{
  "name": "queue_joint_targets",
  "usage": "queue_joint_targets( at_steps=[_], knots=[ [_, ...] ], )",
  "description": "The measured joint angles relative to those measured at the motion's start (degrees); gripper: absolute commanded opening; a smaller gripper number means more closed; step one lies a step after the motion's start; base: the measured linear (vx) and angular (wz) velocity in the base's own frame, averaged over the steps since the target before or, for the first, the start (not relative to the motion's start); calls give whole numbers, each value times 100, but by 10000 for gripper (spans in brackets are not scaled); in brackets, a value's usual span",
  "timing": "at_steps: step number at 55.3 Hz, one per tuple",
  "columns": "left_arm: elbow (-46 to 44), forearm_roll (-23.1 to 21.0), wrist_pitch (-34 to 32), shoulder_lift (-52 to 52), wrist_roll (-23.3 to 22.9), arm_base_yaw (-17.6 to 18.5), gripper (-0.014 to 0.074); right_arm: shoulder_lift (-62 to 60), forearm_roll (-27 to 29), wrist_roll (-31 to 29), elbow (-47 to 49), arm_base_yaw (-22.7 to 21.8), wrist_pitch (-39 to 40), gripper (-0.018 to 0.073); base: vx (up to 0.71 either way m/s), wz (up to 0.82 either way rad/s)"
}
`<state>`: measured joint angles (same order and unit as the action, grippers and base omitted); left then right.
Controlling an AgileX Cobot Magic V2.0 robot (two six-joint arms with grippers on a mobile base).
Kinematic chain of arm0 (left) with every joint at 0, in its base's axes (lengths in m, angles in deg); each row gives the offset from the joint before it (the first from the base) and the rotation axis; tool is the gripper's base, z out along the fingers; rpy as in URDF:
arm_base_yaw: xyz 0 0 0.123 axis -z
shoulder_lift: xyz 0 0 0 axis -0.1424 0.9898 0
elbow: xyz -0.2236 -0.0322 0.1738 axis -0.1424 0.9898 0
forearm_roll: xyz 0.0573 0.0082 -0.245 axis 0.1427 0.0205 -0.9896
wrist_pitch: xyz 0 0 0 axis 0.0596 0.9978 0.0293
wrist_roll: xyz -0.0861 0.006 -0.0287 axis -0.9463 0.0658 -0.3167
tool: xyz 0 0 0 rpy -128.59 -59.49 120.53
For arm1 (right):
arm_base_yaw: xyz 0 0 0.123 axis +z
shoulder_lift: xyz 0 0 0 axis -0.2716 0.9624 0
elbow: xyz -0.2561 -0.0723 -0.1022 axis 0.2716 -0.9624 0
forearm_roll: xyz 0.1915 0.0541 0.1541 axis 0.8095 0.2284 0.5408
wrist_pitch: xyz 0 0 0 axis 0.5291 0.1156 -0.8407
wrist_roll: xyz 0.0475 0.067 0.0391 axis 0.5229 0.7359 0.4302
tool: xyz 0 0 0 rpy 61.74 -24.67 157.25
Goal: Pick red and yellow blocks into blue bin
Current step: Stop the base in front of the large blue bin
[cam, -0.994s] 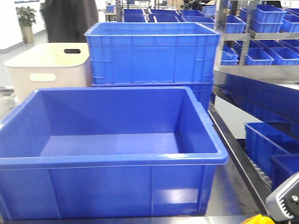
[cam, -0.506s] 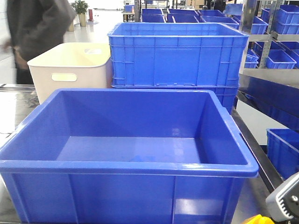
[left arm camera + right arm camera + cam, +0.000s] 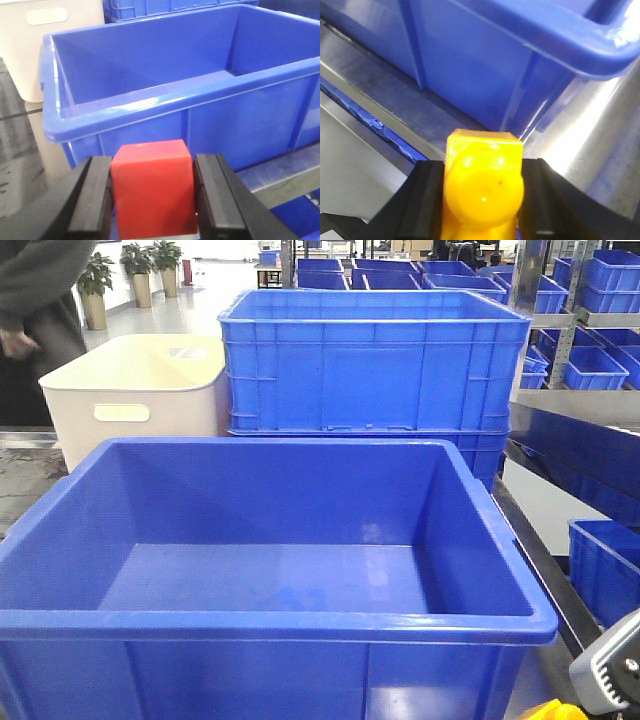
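Red cube point(image 3: 152, 185) sat clamped in your left gripper point(image 3: 152, 200), and the yellow brick point(image 3: 484, 185) in your right gripper point(image 3: 484, 200). Both were outside the blue bin point(image 3: 175, 95), just short of its near wall and below the rim; you likely needed to lift forward over it.

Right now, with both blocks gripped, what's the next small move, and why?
Probably lift the left end effector above the rim of the blue bin. It is shut on the red cube, which sits outside its wall and below the rim, so releasing here would miss.
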<state>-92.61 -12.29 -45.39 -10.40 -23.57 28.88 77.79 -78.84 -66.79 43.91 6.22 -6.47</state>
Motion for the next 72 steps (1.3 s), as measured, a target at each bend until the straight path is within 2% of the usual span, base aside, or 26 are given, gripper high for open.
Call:
queue_joint_targets(
  at_steps=[72],
  knots=[
    [0,0,0,0,0,0,282,0,-6,0,0,0,19,265,0,0]
  ],
)
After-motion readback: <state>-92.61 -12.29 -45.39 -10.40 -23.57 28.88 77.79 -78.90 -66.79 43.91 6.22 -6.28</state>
